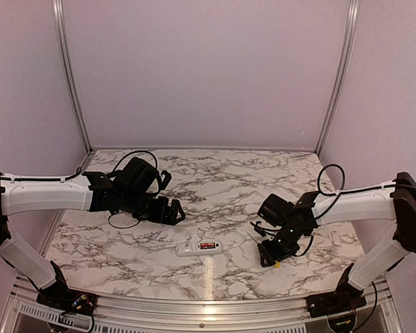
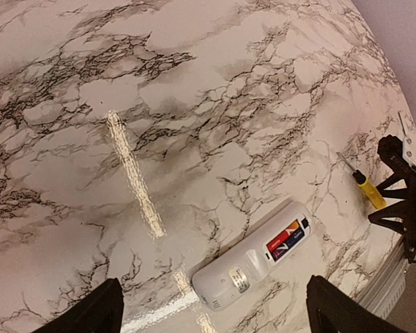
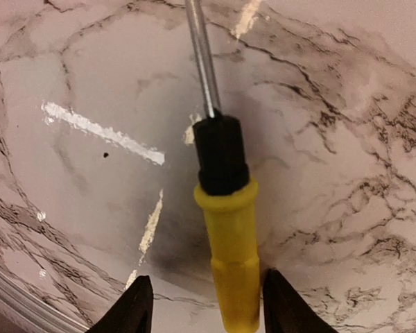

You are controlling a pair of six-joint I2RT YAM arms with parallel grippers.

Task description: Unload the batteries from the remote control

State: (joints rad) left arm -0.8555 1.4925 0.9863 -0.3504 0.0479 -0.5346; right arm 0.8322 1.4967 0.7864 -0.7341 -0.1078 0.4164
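The white remote control [image 1: 194,248] lies back up near the table's front middle, with its battery recess uncovered and the red-wrapped batteries [image 1: 207,245] in it. In the left wrist view the remote [image 2: 236,277] lies between and beyond my fingers, and the batteries [image 2: 287,239] sit at its far end. My left gripper [image 1: 175,212] is open and empty, hovering behind and left of the remote; its jaws stand wide apart in its wrist view [image 2: 211,319]. My right gripper [image 1: 267,258] is open and low over the table right of the remote. In its wrist view [image 3: 206,309] it straddles the yellow screwdriver handle [image 3: 232,257].
The yellow-handled screwdriver [image 2: 368,189] lies on the marble table [image 1: 215,180] near the front right, its metal shaft [image 3: 201,55] pointing away from my right gripper. A small white piece [image 1: 335,238] lies at the right edge. Walls enclose three sides.
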